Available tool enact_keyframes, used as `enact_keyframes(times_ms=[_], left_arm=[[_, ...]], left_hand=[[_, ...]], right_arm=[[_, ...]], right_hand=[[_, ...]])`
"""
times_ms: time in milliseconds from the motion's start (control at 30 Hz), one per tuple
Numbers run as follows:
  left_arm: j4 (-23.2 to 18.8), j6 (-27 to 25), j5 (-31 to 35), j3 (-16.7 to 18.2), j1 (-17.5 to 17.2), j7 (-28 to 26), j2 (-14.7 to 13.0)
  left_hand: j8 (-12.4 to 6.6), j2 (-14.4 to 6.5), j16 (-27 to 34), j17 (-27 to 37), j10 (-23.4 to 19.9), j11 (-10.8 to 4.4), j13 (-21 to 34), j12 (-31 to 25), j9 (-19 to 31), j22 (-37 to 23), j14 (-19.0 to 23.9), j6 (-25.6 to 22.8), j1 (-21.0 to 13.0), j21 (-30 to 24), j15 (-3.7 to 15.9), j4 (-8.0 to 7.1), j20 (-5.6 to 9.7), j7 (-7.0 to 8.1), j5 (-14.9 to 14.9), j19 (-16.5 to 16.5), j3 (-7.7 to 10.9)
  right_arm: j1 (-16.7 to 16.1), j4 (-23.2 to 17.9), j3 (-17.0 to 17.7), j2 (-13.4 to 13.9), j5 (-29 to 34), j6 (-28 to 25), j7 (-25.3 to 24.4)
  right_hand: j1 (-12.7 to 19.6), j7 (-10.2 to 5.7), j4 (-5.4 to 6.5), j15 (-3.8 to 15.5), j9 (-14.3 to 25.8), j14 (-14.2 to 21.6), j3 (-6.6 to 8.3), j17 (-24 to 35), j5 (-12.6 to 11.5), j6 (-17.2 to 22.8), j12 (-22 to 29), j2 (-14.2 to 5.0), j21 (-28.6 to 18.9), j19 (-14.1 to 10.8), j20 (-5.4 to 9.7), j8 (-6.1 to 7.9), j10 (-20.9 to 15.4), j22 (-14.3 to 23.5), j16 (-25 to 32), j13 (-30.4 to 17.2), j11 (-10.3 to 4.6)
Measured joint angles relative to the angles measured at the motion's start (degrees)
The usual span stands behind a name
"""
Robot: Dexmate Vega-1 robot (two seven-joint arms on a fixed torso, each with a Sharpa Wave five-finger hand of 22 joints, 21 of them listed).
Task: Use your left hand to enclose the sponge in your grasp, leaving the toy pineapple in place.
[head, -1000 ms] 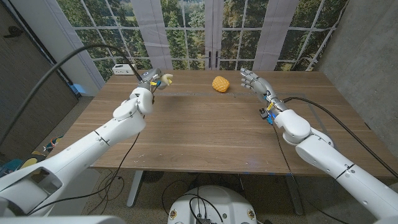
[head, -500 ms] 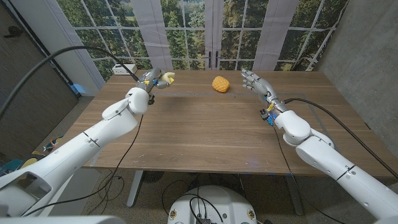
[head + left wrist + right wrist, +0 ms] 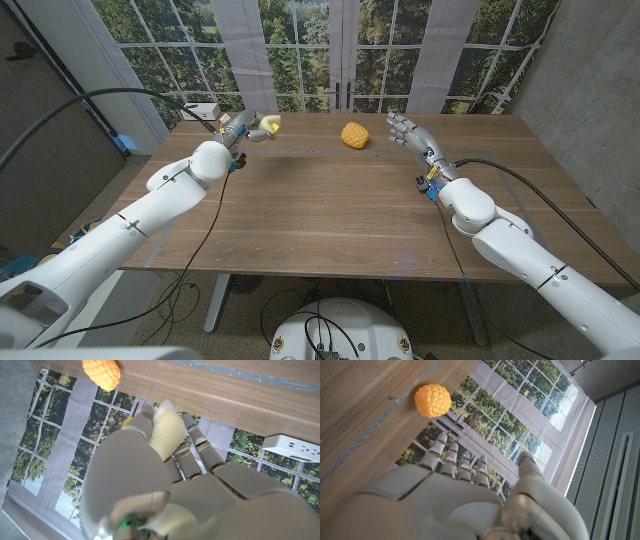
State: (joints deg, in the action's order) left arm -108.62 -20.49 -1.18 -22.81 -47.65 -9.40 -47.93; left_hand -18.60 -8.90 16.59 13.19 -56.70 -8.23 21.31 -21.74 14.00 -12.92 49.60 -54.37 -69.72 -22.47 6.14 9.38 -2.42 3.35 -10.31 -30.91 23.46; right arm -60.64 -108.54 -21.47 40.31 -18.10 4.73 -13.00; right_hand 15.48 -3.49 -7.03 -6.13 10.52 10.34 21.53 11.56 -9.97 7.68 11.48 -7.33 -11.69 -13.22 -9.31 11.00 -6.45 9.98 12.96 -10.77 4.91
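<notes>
- Tall windows with trees behind are backing the wooden table (image 3: pixel 330 210).
- Over its far left corner, the left hand (image 3: pixel 243 127) is gripping the sponge (image 3: pixel 269 124), which is poking out toward the toy pineapple (image 3: pixel 353 135).
- That pineapple is sitting well apart from the left hand, nearer the right hand (image 3: pixel 408 132), whose fingers are spreading loose.

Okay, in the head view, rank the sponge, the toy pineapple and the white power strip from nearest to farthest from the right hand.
1. The toy pineapple, on the table just to the left of the right hand.
2. The sponge, farther left, held in the left hand near the table's far edge.
3. The white power strip, at the far left corner, beyond the left hand.
</notes>
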Motion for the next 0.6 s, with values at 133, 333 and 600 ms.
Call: enact_keyframes(times_ms=[133, 333, 600], left_arm=[[0.14, 2.55, -3.20, 0.44, -0.28, 0.81, -0.21], [1.39, 5.72, -7.32, 2.78, -1.63, 2.18, -1.33], [3.10, 8.83, -11.86, 3.33, -1.32, 4.47, -1.67]], left_hand=[[-0.01, 0.00, 0.00, -0.08, -0.14, 0.14, 0.02, 0.01, 0.01, 0.00, 0.00, 0.00, 0.00, -0.01, 0.00, 0.01, -0.23, 0.00, 0.00, 0.23, -0.01], [-0.20, -0.06, 0.00, -0.15, -0.24, 0.24, 0.03, 0.12, 0.00, 0.00, 0.00, 0.00, -0.08, -0.21, 0.00, -0.15, -0.23, 0.00, 0.00, 0.23, -0.31], [-0.20, 0.10, 0.00, -0.15, -0.23, 0.23, 0.04, -0.13, 0.00, 0.00, -0.01, 0.29, -0.39, -0.44, 0.00, -0.09, -0.46, -0.30, 0.00, 0.45, -0.38]], right_arm=[[-0.34, -0.50, -0.03, -0.11, 0.07, -0.16, -0.21], [-0.83, -1.34, -0.04, -0.19, 0.66, -1.27, -1.70], [-1.63, -3.18, 0.59, 0.27, 1.21, -2.87, -3.07]], right_hand=[[0.00, 0.00, 0.00, 0.00, 0.00, 0.00, 0.00, 0.00, 0.00, 0.00, 0.00, 0.00, 0.00, 0.00, 0.00, 0.00, 0.00, 0.00, 0.00, 0.00, 0.00], [0.00, 0.00, 0.00, 0.00, 0.00, 0.00, 0.00, 0.00, 0.00, 0.00, 0.00, 0.00, 0.00, 0.00, 0.00, 0.00, -0.21, 0.00, 0.00, 0.00, 0.21], [0.00, 0.02, 0.00, 0.00, 0.00, 0.00, 0.00, 0.00, 0.00, 0.01, 0.00, 0.00, 0.00, -0.22, 0.22, 0.00, -0.23, 0.00, 0.00, 0.00, 0.19]])
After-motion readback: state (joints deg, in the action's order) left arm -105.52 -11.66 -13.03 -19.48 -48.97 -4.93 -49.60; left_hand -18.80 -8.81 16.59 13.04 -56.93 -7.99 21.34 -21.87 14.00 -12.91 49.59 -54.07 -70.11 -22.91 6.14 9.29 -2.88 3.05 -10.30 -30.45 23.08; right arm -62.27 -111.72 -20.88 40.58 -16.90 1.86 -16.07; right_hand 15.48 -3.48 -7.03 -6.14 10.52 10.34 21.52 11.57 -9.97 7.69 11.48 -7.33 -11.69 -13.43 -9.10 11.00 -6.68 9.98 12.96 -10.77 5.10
